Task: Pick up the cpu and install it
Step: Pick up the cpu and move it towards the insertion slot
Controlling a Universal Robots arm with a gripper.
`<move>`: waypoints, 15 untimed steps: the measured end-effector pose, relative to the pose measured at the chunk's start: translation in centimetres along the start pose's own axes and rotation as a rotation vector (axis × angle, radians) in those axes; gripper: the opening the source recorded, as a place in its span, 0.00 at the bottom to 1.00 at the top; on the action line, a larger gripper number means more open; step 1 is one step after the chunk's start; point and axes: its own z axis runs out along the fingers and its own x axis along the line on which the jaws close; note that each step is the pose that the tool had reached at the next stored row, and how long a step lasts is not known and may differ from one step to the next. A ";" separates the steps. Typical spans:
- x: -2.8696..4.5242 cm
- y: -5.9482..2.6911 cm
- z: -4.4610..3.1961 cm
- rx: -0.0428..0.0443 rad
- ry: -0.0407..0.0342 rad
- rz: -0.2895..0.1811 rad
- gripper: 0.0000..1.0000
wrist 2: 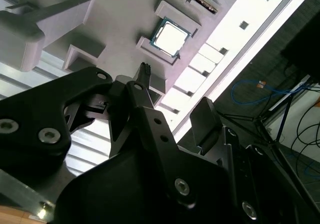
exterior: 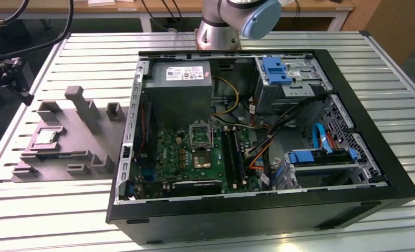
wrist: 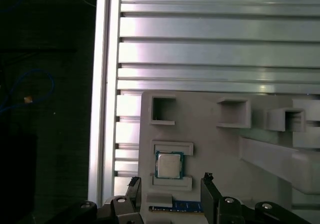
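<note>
Grey moulded fixture plate is where the cpu sits right now. It's flat in its little walled nest, and the plate lies on the slatted metal surface, off to the exterior view's left of the open computer case. Both wrist views have the claw spread wide and empty, with its fingertips set wider than the nest and, as far as I can tell, not touching the chip. Honestly, my worry is how little there is to grab. The chip is thin and the nest walls hug it, so if the claw goes down a bit off-centre or twisted, I'd expect a fingertip to land on a wall or on the chip's top instead of its edges. A pinch on just a corner could tip it or let it slide out mid-carry. The socket on the green motherboard also looks small and sits deep inside the case, so a cpu held crooked could seat skewed and wreck the contacts.
</note>
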 end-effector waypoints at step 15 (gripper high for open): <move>-0.02 -0.20 0.68 -0.0001 -0.0002 0.001 0.59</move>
